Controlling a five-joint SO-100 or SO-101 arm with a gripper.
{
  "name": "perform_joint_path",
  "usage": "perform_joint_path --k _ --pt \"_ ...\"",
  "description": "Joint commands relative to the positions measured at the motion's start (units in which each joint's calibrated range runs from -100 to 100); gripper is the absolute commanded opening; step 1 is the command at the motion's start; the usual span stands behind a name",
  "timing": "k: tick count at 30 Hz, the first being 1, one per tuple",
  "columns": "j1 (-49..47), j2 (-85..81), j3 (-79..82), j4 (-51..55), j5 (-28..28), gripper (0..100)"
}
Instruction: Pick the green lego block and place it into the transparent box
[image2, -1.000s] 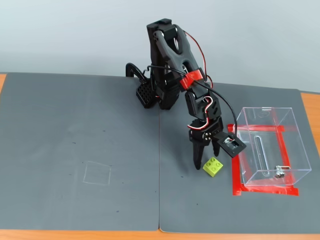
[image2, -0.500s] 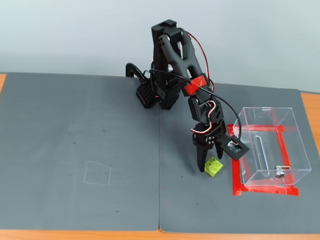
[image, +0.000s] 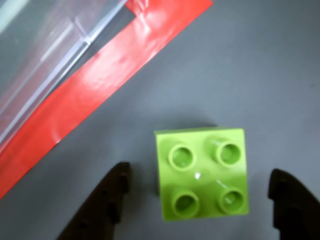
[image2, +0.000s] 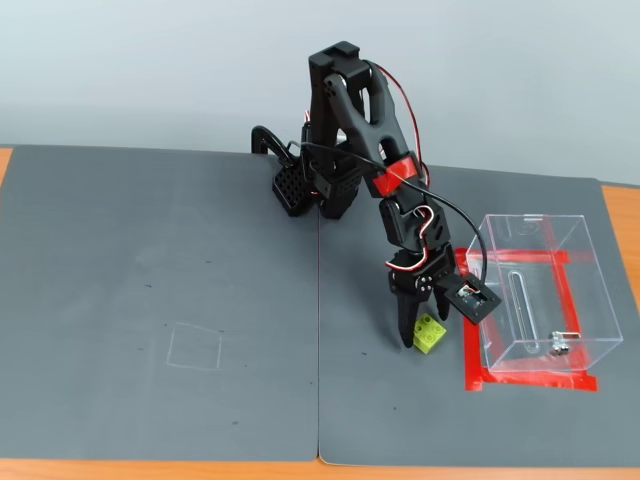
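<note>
The green lego block (image: 202, 173) (image2: 430, 334) lies studs-up on the grey mat, just left of the red tape. My gripper (image: 200, 187) (image2: 424, 332) is open and straddles it, with one dark finger (image: 107, 200) on the block's left and the other (image: 292, 202) on its right in the wrist view; gaps show on both sides. The transparent box (image2: 540, 292) stands upright to the right in the fixed view, on a red tape frame, with a slot and a small metal fitting on its near wall. One clear wall of the box (image: 45, 55) shows at the upper left of the wrist view.
Red tape (image2: 527, 380) (image: 95, 85) outlines the box's place on the grey mat (image2: 160, 300). A faint square outline (image2: 194, 347) is marked on the mat's left half. Wooden table edge (image2: 150, 468) runs along the front. The arm's base (image2: 320, 185) stands at the back centre.
The arm has reached forward and down to the right, and its open fingers have come down around the block. The block and the box have stayed in place.
</note>
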Motion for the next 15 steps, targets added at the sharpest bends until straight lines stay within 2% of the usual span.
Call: perform_joint_path --k 1,15 --pt "0.40 0.16 -2.70 -0.95 -0.38 31" --pt "0.92 2.19 -2.70 -3.64 -0.38 31"
